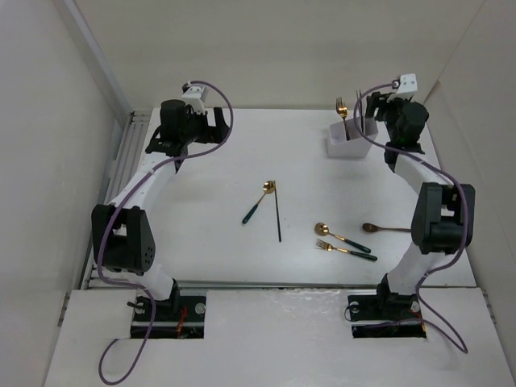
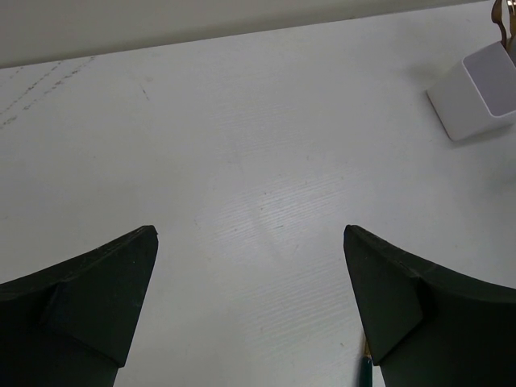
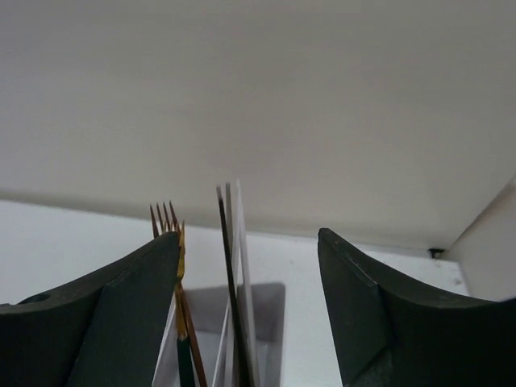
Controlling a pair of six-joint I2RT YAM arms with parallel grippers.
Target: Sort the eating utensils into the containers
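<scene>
Squarely inside spread right hand [image 3: 248,240], chopsticks [image 3: 229,262] upright, untouched

Fork [image 1: 342,113], chopsticks [image 1: 359,121] in holder [image 1: 348,147], far rt.

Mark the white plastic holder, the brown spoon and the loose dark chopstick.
white plastic holder [image 1: 347,150]: top view, front wall.
brown spoon [image 1: 391,229]: top view, handle.
loose dark chopstick [image 1: 277,214]: top view, mid-shaft.

Top cam: high, behind arm bases [image 1: 169,310], looks down on whole table [image 1: 218,161]. Left wrist: low, faces across table, holder [image 2: 472,101] far right. Right wrist: tight above that holder, faces back wall [image 3: 258,97]. Holder in all three.
</scene>
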